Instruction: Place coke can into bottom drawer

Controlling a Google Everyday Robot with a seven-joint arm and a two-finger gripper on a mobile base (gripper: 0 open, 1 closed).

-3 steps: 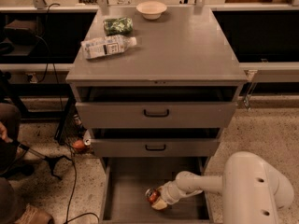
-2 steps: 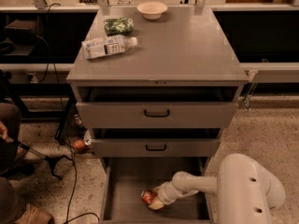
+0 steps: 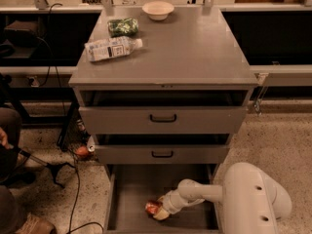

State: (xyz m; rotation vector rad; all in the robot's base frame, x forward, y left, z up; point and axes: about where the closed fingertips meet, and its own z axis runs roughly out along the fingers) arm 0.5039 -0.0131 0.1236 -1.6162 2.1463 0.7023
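Seeing the gripper (image 3: 161,212) low inside the open bottom drawer (image 3: 130,189), seemingly clamped on the coke can (image 3: 152,207) poking out just past its tip, tilted off upright, right above the floor, so probably just needs letting go.

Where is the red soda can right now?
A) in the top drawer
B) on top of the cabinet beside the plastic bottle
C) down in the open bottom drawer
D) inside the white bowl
C: the coke can lies low inside the open bottom drawer, right at the tip of the gripper, while the cabinet top holds only the bottle, a green bag and the bowl.
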